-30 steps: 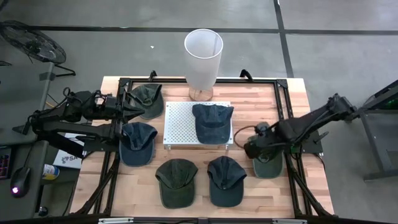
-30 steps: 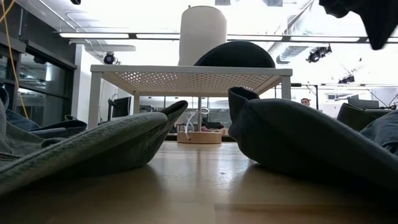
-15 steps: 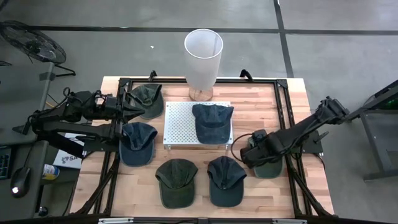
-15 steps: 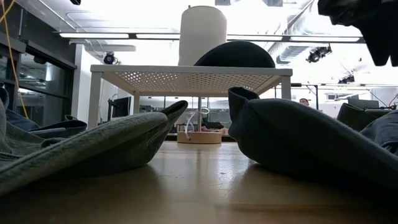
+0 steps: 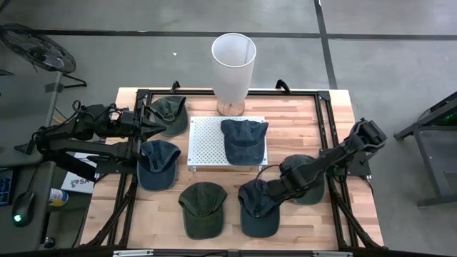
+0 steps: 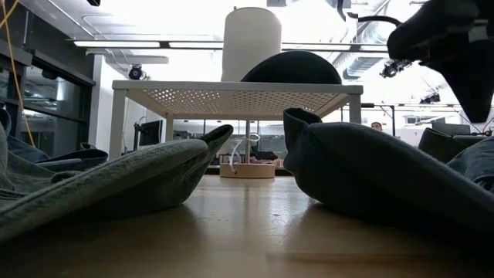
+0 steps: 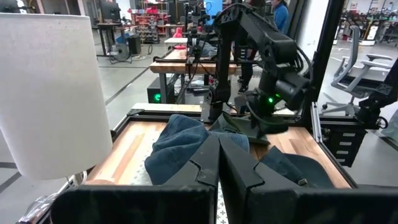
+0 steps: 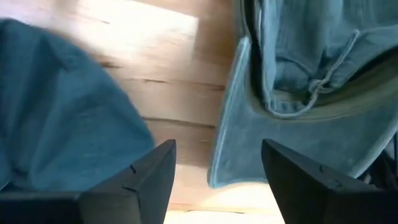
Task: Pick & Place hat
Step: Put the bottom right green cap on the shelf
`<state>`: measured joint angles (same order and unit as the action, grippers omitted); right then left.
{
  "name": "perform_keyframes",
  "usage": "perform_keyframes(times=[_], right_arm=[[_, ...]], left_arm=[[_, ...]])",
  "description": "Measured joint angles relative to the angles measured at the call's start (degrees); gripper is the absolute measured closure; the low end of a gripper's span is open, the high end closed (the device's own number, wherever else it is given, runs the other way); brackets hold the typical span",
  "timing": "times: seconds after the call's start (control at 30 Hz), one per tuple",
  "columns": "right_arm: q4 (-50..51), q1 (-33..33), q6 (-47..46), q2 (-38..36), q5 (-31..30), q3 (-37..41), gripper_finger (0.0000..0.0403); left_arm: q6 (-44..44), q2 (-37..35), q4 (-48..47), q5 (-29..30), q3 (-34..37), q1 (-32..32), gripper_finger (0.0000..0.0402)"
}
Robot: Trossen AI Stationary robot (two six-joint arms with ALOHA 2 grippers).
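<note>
Several caps lie on the wooden table. A blue cap (image 5: pixel 244 139) rests crown-up on the white perforated stand (image 5: pixel 206 143). A blue cap (image 5: pixel 258 208) and a green cap (image 5: pixel 202 208) lie by the near edge. Another green cap (image 5: pixel 310 191) lies partly under my right arm. My right gripper (image 5: pixel 273 191) (image 8: pixel 217 149) hangs open over the near blue cap's far right side and touches nothing. In its wrist view, bare wood shows between two caps. My left gripper (image 5: pixel 153 125) (image 7: pixel 217 158) waits shut at the far left, beside a green cap (image 5: pixel 171 113).
A tall white cylinder (image 5: pixel 233 61) stands on a wooden base at the far edge behind the stand. A further blue cap (image 5: pixel 158 164) lies left of the stand. Black frame rails (image 5: pixel 325 121) run along the table's sides. Bare wood (image 5: pixel 293 128) shows right of the stand.
My right gripper has moved down and toward the table's left and near edges, from above the right-hand green cap to above the near blue cap. The caps have stayed where they were.
</note>
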<state>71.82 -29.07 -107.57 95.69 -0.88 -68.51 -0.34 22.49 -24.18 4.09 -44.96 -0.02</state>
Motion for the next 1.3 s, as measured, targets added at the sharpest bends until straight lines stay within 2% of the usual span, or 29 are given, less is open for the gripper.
perform_keyframes(times=[0.5,1.07,1.3], right_arm=[[0.7,-4.1,-3.2,7.1,2.1,0.0,0.0213],[-1.1,-4.4,-3.2,7.4,1.0,0.0,0.0300],[-1.1,-4.4,-3.0,7.4,1.0,0.0,0.0317]], left_arm=[[0.0,0.0,0.0,-0.1,0.0,0.0,0.0399],[0.0,0.0,0.0,-0.1,0.0,0.0,0.0399],[0.0,0.0,0.0,-0.6,0.0,0.0,0.0399]])
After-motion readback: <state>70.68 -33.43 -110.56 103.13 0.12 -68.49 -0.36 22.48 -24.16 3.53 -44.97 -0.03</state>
